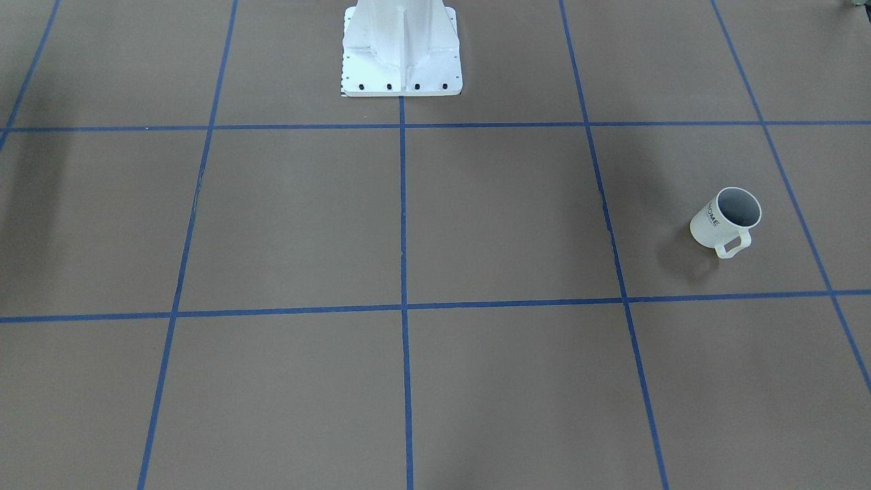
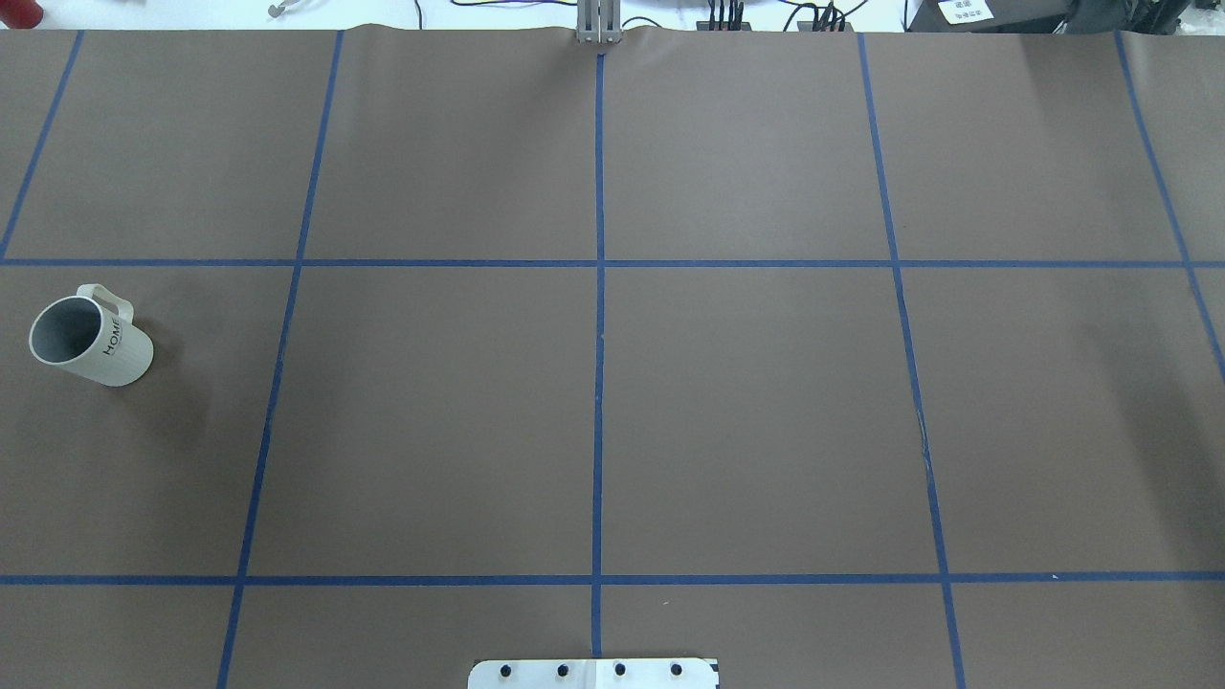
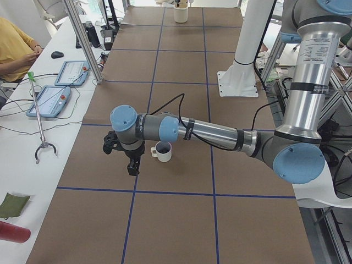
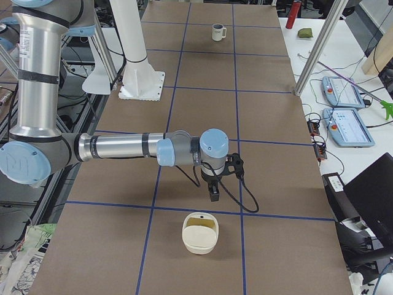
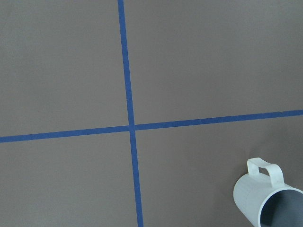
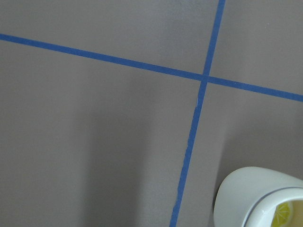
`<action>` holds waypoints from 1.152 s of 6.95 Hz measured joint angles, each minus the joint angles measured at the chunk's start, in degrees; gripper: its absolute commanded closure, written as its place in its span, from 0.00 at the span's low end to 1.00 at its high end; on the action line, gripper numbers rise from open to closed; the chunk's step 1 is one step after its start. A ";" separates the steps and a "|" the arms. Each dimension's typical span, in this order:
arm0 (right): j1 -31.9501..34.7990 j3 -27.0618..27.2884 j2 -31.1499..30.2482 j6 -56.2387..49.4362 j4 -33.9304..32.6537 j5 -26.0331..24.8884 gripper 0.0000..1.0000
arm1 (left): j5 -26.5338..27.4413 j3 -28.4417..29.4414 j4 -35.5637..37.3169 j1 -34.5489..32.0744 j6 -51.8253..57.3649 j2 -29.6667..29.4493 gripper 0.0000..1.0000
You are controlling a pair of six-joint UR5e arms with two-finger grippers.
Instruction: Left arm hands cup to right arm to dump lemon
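The cup (image 1: 725, 219) is a cream-white mug with "HOME" lettering, standing upright at the robot's left end of the table. It also shows in the overhead view (image 2: 91, 340), both side views (image 3: 161, 151) (image 4: 218, 32) and the left wrist view (image 5: 265, 198); its grey inside looks empty. My left gripper (image 3: 132, 169) hangs just beside it, apart; I cannot tell whether it is open. A second cream vessel (image 4: 200, 232) (image 6: 258, 198) holds a yellow lemon slice (image 6: 288, 213). My right gripper (image 4: 214, 194) hangs just beyond it; I cannot tell its state. Neither arm shows in the overhead or front views.
The white base pedestal (image 1: 401, 47) (image 3: 237, 82) stands at mid-table on the robot's side. Blue tape lines grid the brown table. Metal posts (image 3: 82, 38), tablets (image 3: 49, 99) and a seated person (image 3: 14, 47) are along the operators' side. A red bottle (image 4: 293, 13) stands at the far corner.
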 measured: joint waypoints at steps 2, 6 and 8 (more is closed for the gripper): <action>0.01 0.69 -0.65 -0.09 0.17 0.41 0.00 | -1.48 -0.89 -0.60 -0.14 0.05 1.36 0.00; 0.01 1.72 -0.71 -0.06 0.55 0.27 0.00 | -1.42 -6.76 -1.52 -0.19 -0.45 3.54 0.00; 0.01 1.79 -1.42 -0.05 0.62 0.50 0.00 | -1.41 -7.01 -1.59 -0.14 -0.38 3.58 0.00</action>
